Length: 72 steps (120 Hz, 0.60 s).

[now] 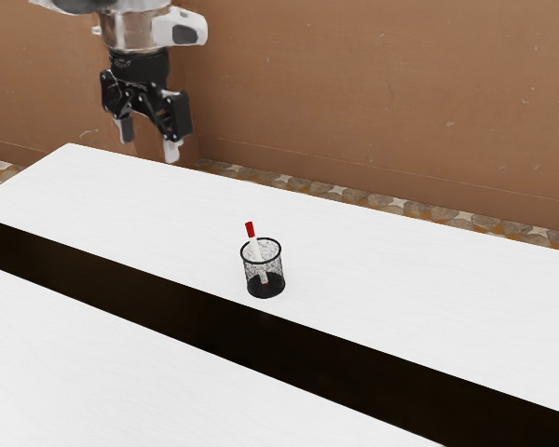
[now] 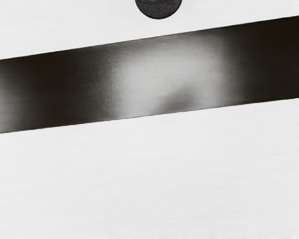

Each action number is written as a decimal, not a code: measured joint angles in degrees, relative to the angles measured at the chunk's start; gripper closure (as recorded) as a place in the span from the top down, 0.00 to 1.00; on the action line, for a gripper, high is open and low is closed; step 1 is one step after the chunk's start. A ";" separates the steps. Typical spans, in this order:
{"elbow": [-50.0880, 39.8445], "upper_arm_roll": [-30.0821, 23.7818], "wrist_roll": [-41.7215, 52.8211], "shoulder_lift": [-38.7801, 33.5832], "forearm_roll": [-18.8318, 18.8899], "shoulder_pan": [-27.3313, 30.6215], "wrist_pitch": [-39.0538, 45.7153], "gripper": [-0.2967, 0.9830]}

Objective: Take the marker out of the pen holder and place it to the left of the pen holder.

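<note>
Exterior view: black two-finger gripper (image 1: 149, 142) raised, seen against the brown wall (image 1: 373, 102) near the table's far corner at the exterior view's left. Fingers spread, a clear gap between the pale tips, which point down.

White table (image 1: 149, 191) with a long dark band (image 1: 191, 312) crossing it, roughly parallel to its far edge. Black mesh pen holder (image 1: 265, 270) upright on the white strip between that far edge and the band, close to the band and well apart from the gripper.

White marker with red end (image 1: 255, 244) inside the holder, leaning toward the exterior view's left; red end up, clear of the rim, lower end down near the holder's base.

Wrist view: the holder's dark underside part lies near the band; a pale, blurred sheen lies across the band's surface. Patterned stone floor (image 1: 391, 202) between table and wall.
</note>
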 joint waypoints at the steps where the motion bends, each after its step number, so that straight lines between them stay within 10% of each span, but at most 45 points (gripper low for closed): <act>1: -0.73 -0.05 0.09 -0.21 -0.11 -0.58 0.45 0.77; 15: -4.37 -0.68 1.28 -1.64 -1.47 -3.89 5.32 0.77; 72: -6.16 0.01 4.60 2.57 -0.27 17.11 18.09 0.77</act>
